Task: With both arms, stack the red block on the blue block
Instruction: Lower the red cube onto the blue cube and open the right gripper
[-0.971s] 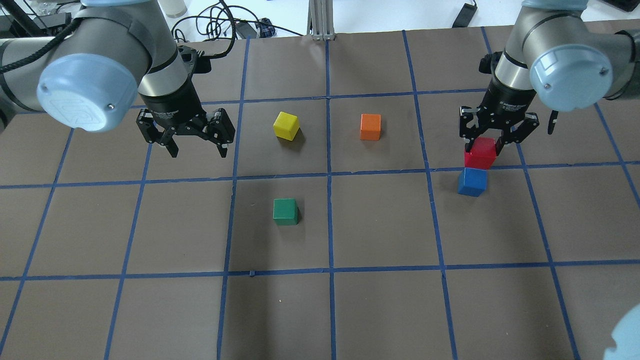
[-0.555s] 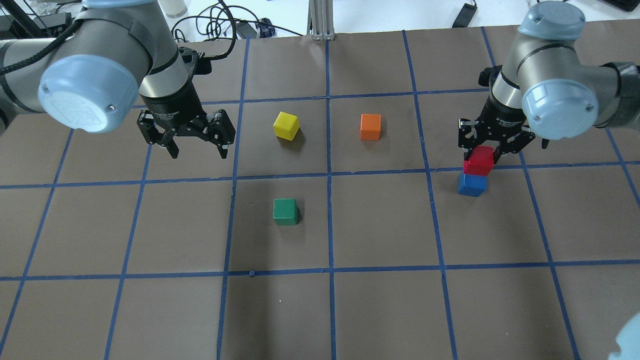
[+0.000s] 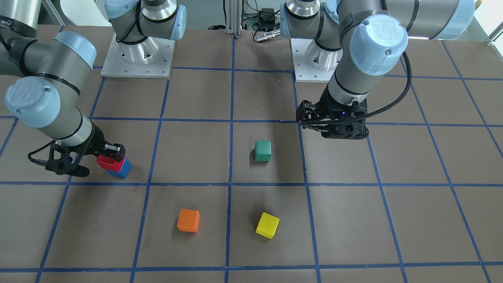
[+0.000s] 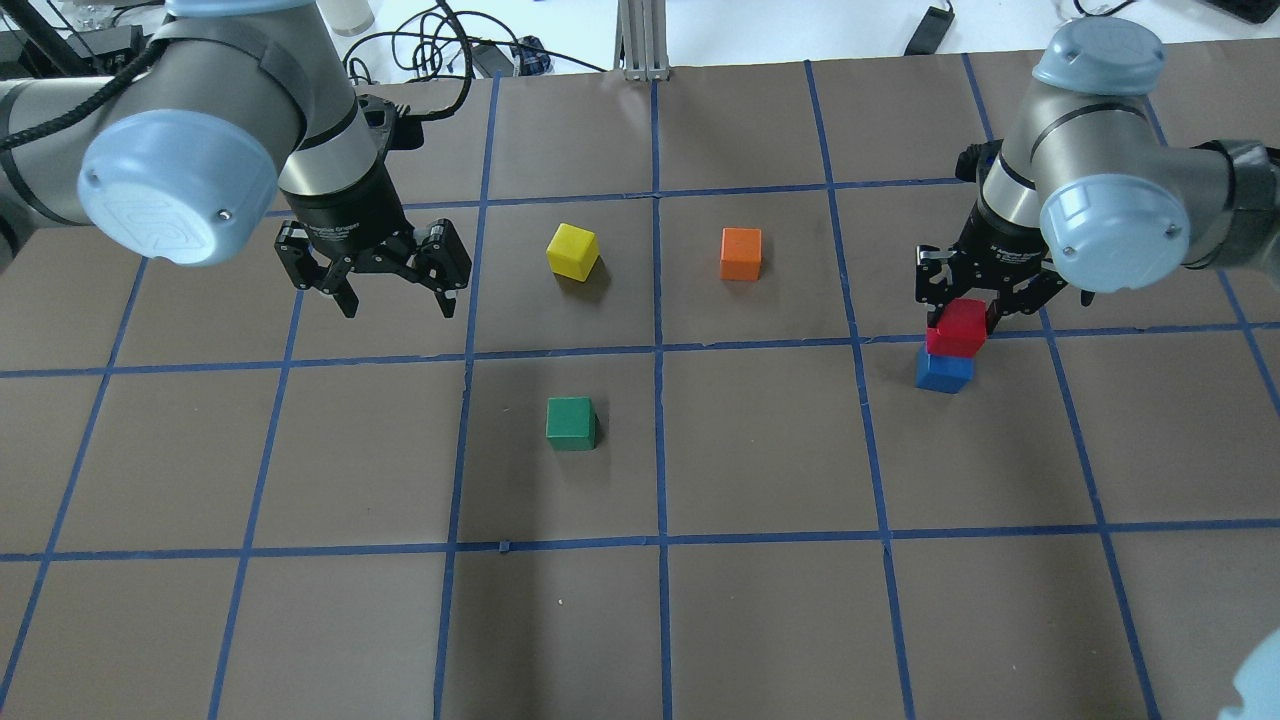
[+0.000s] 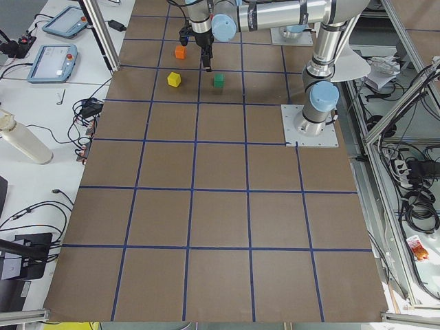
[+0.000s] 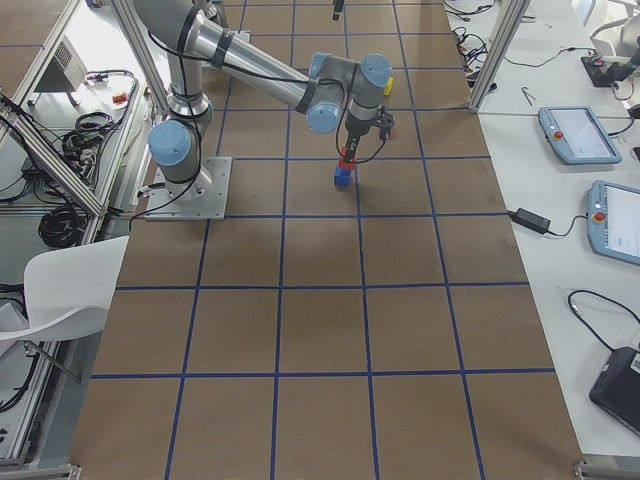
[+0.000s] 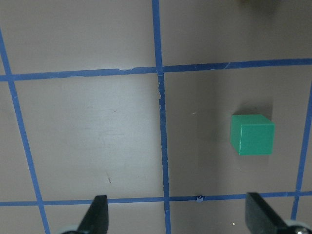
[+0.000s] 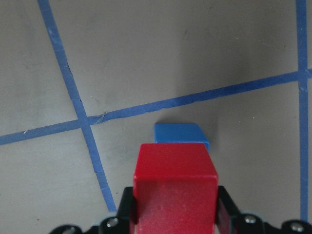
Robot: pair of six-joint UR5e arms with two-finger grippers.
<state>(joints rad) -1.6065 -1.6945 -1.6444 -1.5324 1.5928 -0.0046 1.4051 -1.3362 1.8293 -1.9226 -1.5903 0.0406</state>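
My right gripper (image 4: 962, 318) is shut on the red block (image 4: 958, 327) and holds it on or just above the blue block (image 4: 943, 371), slightly offset; I cannot tell if they touch. In the front-facing view the red block (image 3: 107, 162) sits over the blue block (image 3: 120, 169) in the right gripper (image 3: 106, 158). The right wrist view shows the red block (image 8: 175, 187) between the fingers, the blue block (image 8: 179, 133) just past it. My left gripper (image 4: 393, 297) is open and empty, hovering over the mat far left of the blocks.
A green cube (image 4: 571, 423), a yellow cube (image 4: 572, 250) and an orange cube (image 4: 741, 253) lie on the brown mat with blue tape grid lines. The green cube also shows in the left wrist view (image 7: 252, 134). Cables lie beyond the far edge.
My right gripper has lowered the red block down toward the blue block, so the red now overlaps the blue's top. The left arm has barely moved.
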